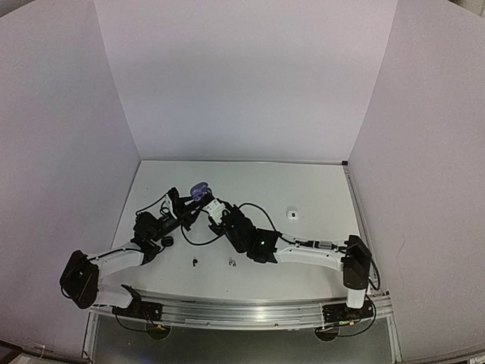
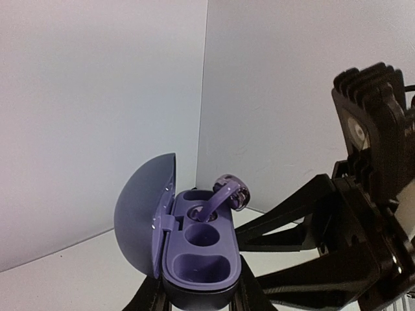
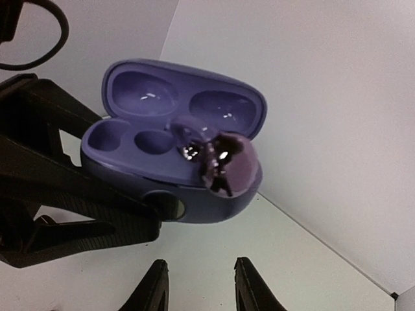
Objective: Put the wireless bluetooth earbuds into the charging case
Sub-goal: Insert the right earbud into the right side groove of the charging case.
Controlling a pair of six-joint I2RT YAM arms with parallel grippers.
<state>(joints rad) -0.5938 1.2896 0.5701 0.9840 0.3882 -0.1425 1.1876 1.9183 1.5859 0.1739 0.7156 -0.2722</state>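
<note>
The purple charging case (image 2: 202, 262) is open, its lid (image 2: 144, 210) swung up to the left. My left gripper (image 2: 200, 299) is shut on its dark underside and holds it above the table. A glossy purple earbud (image 2: 228, 193) leans out of the far socket, stem down and head raised; the near socket (image 2: 201, 267) shows bare. In the right wrist view the same earbud (image 3: 219, 161) sits at the case's (image 3: 139, 152) right end. My right gripper (image 3: 202, 285) hangs just below it, open with nothing between its fingers. From above, case (image 1: 200, 189) and both grippers meet left of centre.
A small white piece (image 1: 292, 214) lies on the table to the right. Three tiny bits, black (image 1: 195, 262), grey (image 1: 233, 263) and black (image 1: 167, 241), lie nearer the front. White walls close the back and both sides. The right arm's cable (image 1: 198, 241) loops below the grippers.
</note>
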